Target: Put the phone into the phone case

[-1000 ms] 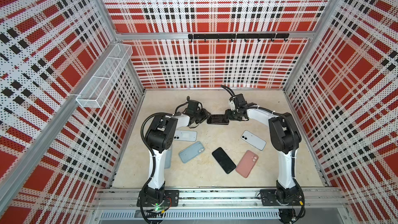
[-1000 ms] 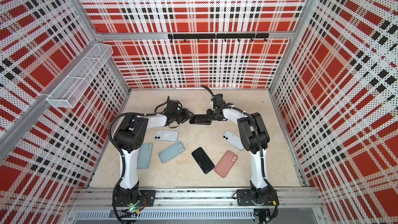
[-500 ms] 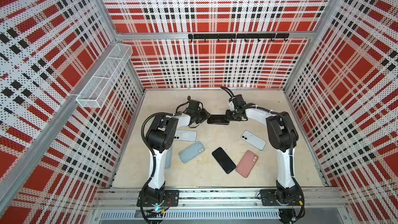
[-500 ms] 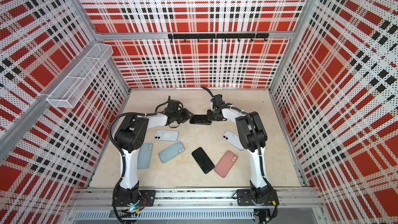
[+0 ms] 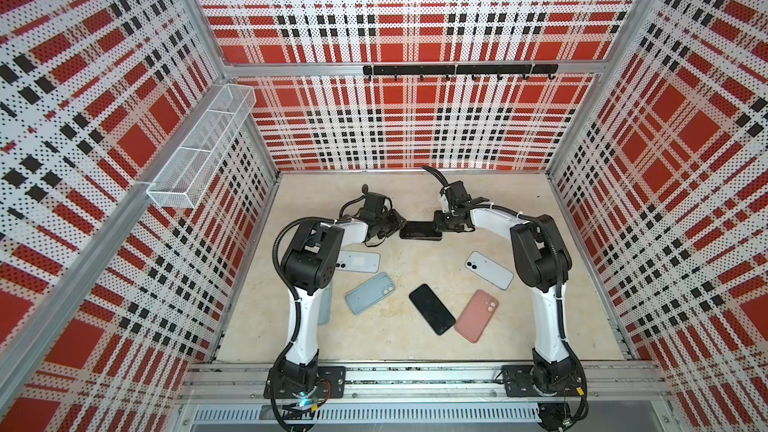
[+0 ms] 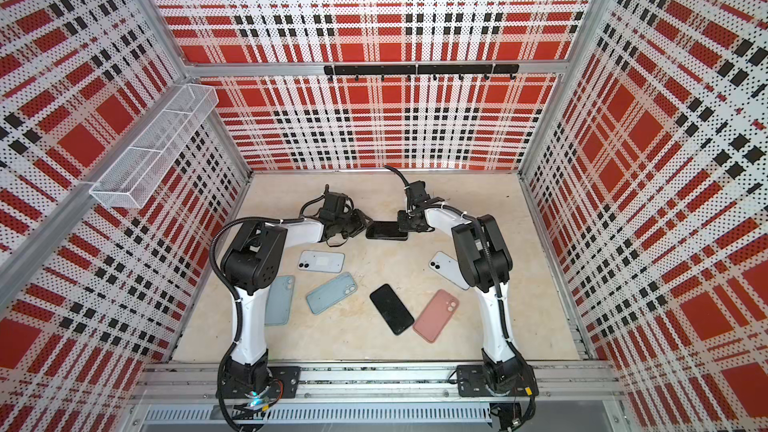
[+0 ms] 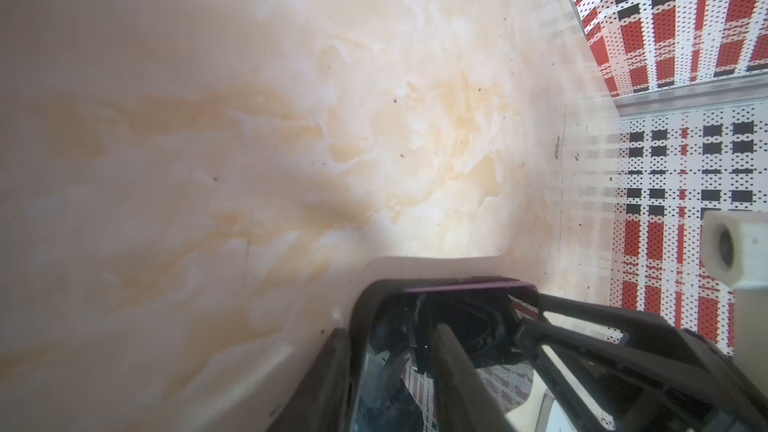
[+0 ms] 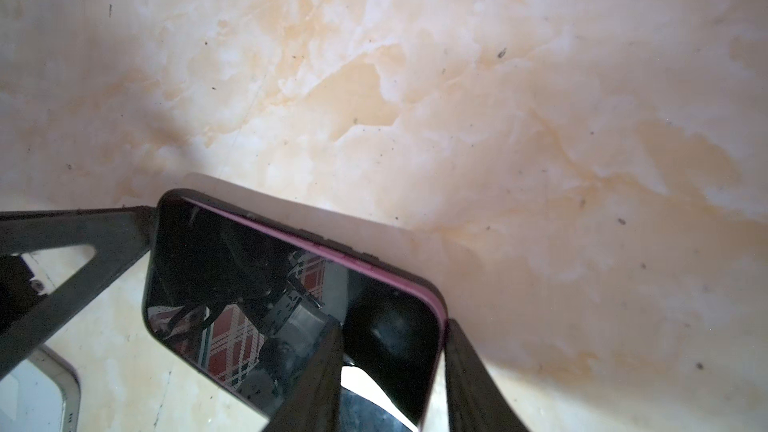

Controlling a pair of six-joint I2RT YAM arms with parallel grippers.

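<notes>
Field notes:

- The purple-edged phone (image 5: 420, 230) is held screen up over the back middle of the table (image 5: 374, 347), spanned end to end by the two arms.
- The left gripper (image 5: 396, 224) is clenched across one short end.
- The right gripper (image 8: 393, 322) is part open astride the other end. One finger (image 8: 320, 376) is seen over the glass, the other outside the purple edge.
- In the right wrist view a shadow is thrown past the phone's edge, so the phone is judged to be raised slightly off the table.
- Whether a case is already round it cannot be told.

Risks noted:
- Both grippers are set near corners, on smooth glass. If the arms are drawn apart or twisted unevenly, one end could be slipped free and the phone dropped.
- If a case rim is to be seated, a corner could be left proud where a finger covers it.
- The pink case (image 5: 476, 315), black phone (image 5: 432, 309) and light-blue case (image 5: 370, 292) lie well apart toward the front. They could be swept aside if an arm is pulled back low.
</notes>
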